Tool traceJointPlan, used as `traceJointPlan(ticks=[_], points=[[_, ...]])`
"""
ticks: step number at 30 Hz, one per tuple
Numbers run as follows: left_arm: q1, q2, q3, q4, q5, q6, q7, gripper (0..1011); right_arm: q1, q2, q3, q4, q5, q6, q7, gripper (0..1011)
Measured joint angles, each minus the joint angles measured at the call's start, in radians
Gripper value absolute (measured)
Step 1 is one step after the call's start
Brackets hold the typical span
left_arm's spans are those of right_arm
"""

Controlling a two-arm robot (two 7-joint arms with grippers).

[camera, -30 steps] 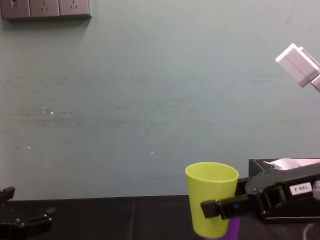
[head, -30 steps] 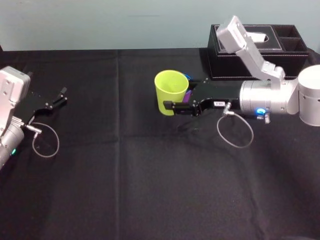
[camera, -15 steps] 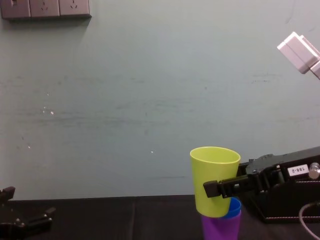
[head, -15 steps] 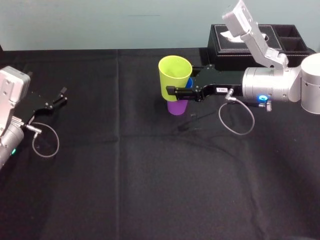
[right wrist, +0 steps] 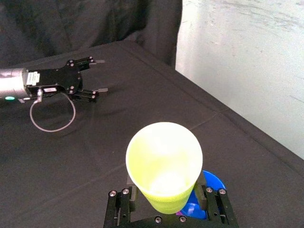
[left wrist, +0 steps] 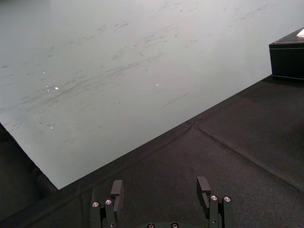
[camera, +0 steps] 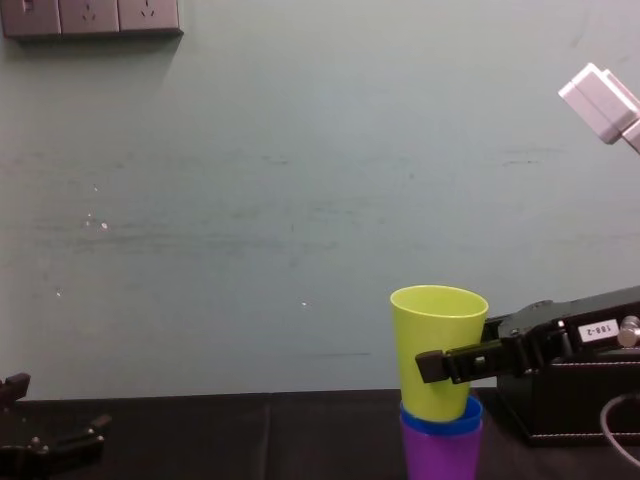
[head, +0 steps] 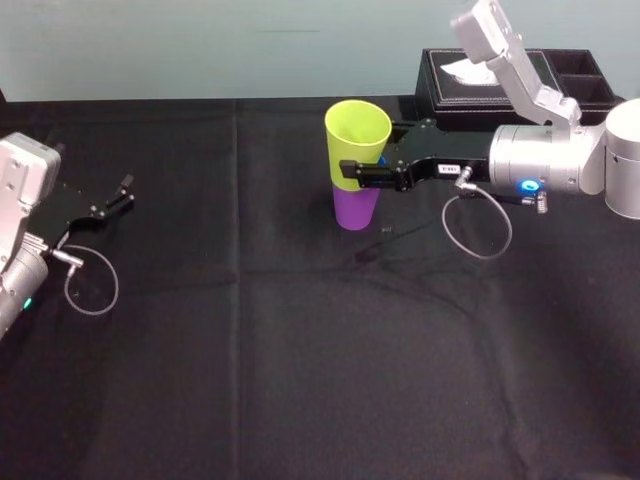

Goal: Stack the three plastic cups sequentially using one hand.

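The step in hand looks like seating the last cup. In the chest view the yellow-green cup (camera: 437,345) stands upright at lower right of the frame, its base not yet inside the rim of the blue cup (camera: 441,421), which is nested in the purple cup (camera: 441,456) on the black desk (head: 300,350). To finish well, the cup should come straight down with its axis over the stack. A sideways push would likely tip the light purple base, so the descent should be slow and should stop once the taper binds. Letting go before the cup is seated risks leaving it cocked. Backing out should be level and toward the right of the frame, clear of the tissue box (head: 520,88) behind.

The right end effector (head: 370,158), just right of centre in the upper part of the head view, is clamped on the yellow-green cup, one thin finger on either side of its lower wall. It touches neither of the other two cups as far as can be seen. The left end effector (head: 105,203) sits parked at the left edge, fingers spread and holding nothing.
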Motion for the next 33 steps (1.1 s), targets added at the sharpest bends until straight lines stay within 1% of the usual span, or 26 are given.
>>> traceJointPlan(ticks=[5, 14, 24, 33], points=[[0.000, 0.000, 0.000, 0.000, 0.000, 0.000, 0.000, 1010, 0.002, -0.002, 0.004, 0.007, 0.000, -0.004, -0.003, 711], [0.000, 0.000, 0.000, 0.000, 0.000, 0.000, 0.000, 1010, 0.016, -0.014, 0.016, 0.040, 0.000, -0.016, -0.007, 711], [0.000, 0.000, 0.000, 0.000, 0.000, 0.000, 0.000, 1010, 0.031, -0.029, 0.017, 0.074, -0.006, -0.020, -0.007, 711], [0.000, 0.000, 0.000, 0.000, 0.000, 0.000, 0.000, 1010, 0.035, -0.035, 0.019, 0.090, -0.009, -0.021, -0.007, 711]])
